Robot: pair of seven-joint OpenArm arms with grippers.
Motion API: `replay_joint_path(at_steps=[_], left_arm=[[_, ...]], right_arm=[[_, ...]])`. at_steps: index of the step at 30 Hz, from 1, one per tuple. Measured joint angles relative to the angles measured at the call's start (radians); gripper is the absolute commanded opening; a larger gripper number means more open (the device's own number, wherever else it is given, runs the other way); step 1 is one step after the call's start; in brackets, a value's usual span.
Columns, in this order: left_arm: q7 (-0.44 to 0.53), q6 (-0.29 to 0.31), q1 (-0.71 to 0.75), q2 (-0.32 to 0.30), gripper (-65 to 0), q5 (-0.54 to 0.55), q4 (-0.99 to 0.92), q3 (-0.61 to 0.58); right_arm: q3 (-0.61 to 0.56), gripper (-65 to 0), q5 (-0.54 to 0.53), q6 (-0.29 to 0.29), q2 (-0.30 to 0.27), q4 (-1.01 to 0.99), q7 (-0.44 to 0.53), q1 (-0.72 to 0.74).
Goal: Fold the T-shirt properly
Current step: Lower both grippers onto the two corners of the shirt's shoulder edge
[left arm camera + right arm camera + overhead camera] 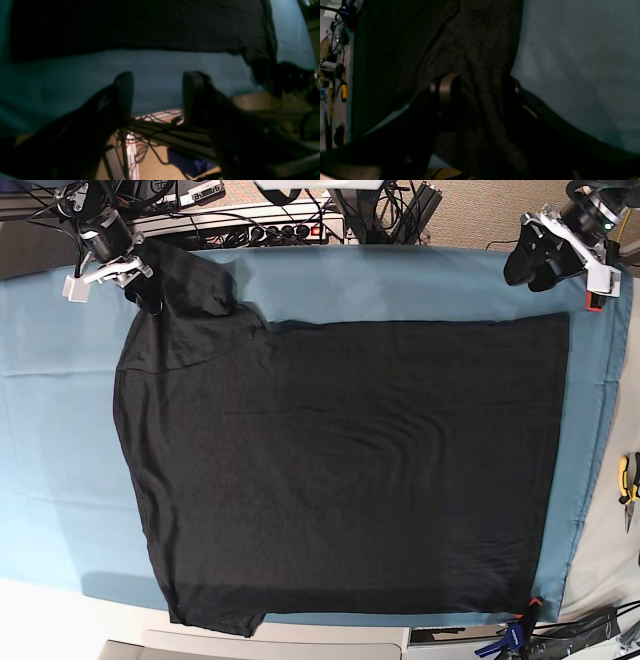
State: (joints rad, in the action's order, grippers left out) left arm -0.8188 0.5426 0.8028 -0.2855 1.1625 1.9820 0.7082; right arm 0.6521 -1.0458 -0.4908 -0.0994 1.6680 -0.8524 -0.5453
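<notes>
Charcoal knit, the T-shirt (340, 460) lies spread flat across the teal cloth sheet (50, 410) covering the tabletop. One sleeve bunches between the right gripper's (476, 92) fingers (445, 90), which are closing on it at the far corner. The left gripper (157, 97) hovers just past the hem, fingers (125, 92) spread, grasping nothing.

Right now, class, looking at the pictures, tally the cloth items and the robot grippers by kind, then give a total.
Dark T-shirt: 1
Teal cloth sheet: 1
Grippers: 2, the left gripper and the right gripper
Total: 4
</notes>
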Motion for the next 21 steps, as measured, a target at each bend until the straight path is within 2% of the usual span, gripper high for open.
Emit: replay_joint_path(at_steps=[2,4,5,10,13,16,21], left_arm=[[0.002,-0.041,0.000,0.000,-32.5,-0.014,0.000,0.000],[-0.003,-0.069,-0.013,0.000,-32.8,-0.038,0.000,0.000],[-0.003,-0.087,-0.026,0.000,-33.5,-0.043,0.000,0.000],[0.014,-0.147,-0.125,0.014,-36.7,-0.092,-0.002,0.000],[0.024,-0.143,-0.183,0.031,-36.7,-0.097,-0.033,0.000],[0.030,-0.146,-0.254,0.030,-36.7,-0.108,-0.137,0.001],[0.018,-0.148,-0.388,0.031,-36.7,-0.084,-0.421,0.001]], right_arm=[[0.010,-48.1,0.024,0.002,0.000,0.000,0.001,0.000],[0.017,-62.5,0.050,0.011,0.000,-0.001,0.002,0.000],[0.018,-65.0,0.053,0.012,0.000,-0.002,0.001,0.000],[0.018,-65.0,0.062,0.012,-0.001,-0.002,0.000,0.000],[0.018,-65.0,0.069,0.011,-0.003,-0.002,0.000,0.000],[0.018,-65.0,0.076,0.011,-0.003,-0.001,0.001,0.000],[0.018,-65.0,0.079,0.010,-0.003,-0.001,0.001,0.000]])
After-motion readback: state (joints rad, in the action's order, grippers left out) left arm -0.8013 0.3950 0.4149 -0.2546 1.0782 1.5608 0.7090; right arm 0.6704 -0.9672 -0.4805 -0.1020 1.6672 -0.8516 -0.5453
